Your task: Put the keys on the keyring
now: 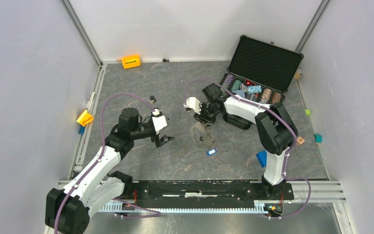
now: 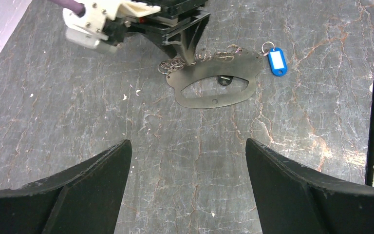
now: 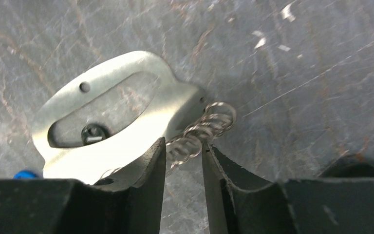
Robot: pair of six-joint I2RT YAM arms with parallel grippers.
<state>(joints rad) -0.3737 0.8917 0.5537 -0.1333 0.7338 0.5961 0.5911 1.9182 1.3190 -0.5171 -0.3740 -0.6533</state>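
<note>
The keyring (image 1: 200, 135) is a flat grey oval plate (image 2: 233, 95) lying on the table, with a chain of small wire rings (image 3: 209, 124) along its edge. My right gripper (image 1: 205, 126) is down at that edge. Its fingers (image 3: 184, 146) stand a little apart with the wire rings between the tips. A blue key (image 1: 211, 151) tag lies just beside the plate (image 2: 277, 62). A small dark piece (image 2: 222, 80) shows inside the oval hole; I cannot tell whether it is the black key. My left gripper (image 1: 164, 141) hovers open and holds nothing (image 2: 187, 151), left of the keyring.
An open black case (image 1: 268, 56) with poker chips stands at the back right. An orange block (image 1: 131, 61) sits by the back wall and a yellow piece (image 1: 84, 117) at the left edge. A blue block (image 1: 261, 158) is by the right arm's base. Small black bits (image 1: 152, 99) lie behind the left gripper.
</note>
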